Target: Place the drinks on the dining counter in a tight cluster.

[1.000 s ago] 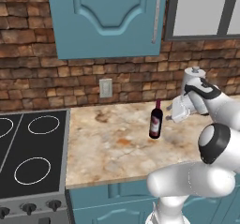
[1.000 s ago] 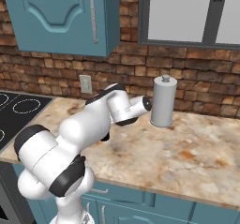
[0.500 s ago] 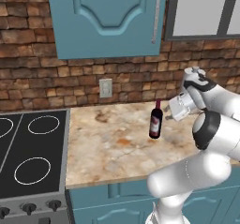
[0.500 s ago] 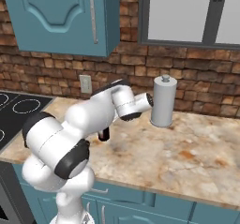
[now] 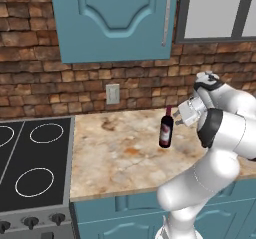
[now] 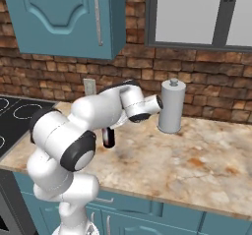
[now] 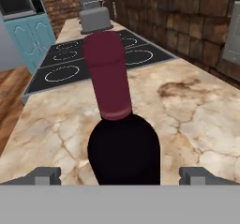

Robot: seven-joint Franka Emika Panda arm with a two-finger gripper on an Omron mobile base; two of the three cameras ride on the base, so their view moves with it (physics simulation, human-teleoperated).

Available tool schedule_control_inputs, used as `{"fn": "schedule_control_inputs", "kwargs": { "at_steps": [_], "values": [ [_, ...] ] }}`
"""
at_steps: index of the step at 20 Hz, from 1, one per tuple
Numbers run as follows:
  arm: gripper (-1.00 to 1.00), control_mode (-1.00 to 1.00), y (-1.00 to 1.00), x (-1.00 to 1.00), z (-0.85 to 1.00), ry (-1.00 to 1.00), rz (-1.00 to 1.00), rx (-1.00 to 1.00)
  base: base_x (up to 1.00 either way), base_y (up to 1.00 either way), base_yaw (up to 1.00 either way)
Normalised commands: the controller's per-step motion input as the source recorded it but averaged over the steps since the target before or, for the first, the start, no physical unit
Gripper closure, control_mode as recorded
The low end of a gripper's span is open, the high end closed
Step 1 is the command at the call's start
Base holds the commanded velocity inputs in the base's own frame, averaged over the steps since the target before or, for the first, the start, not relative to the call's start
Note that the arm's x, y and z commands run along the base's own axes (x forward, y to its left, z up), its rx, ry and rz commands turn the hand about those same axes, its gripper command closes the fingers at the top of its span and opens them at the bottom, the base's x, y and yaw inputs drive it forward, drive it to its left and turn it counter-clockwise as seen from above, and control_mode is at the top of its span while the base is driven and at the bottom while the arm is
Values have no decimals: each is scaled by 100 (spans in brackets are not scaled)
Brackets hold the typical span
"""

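Marbled counter [image 5: 115, 153] under the brick wall carries the wine bottle [image 5: 166, 128], upright, just left of my gripper [image 5: 181, 114] in the left base view. From the right base view, my arm hides most of it. Looking along my hand, its neck rises centred between my wide-apart fingertips [image 7: 44, 175].

Just ahead of the grey-tipped fingers of the white gripper [image 7: 120, 176] stands a near-black glass wine bottle [image 7: 121, 124] with a dark maroon foil neck; its label is red with a pale patch. Under it spreads a beige-brown marbled stone counter [image 7: 197, 120] with rusty veins. Beyond the bottle lies a black stovetop [image 7: 93, 61] with white rings, and behind the gripper a plain grey cylinder canister [image 6: 171, 106].
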Motion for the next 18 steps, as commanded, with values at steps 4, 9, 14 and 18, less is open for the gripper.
{"fn": "schedule_control_inputs", "kwargs": {
  "at_steps": [4, 9, 14, 18],
  "values": [
    [-100, -100, 2, 0, -6, 0, 0, 0, 0, 0, 0],
    [-100, -100, 18, 0, -7, 0, 2, 0, 0, 0, 0],
    [-100, -100, 21, 0, -8, 0, 0, 0, 0, 0, 0],
    [-100, -100, 12, 0, -3, 0, 0, 0, 0, 0, 0]
  ]
}}
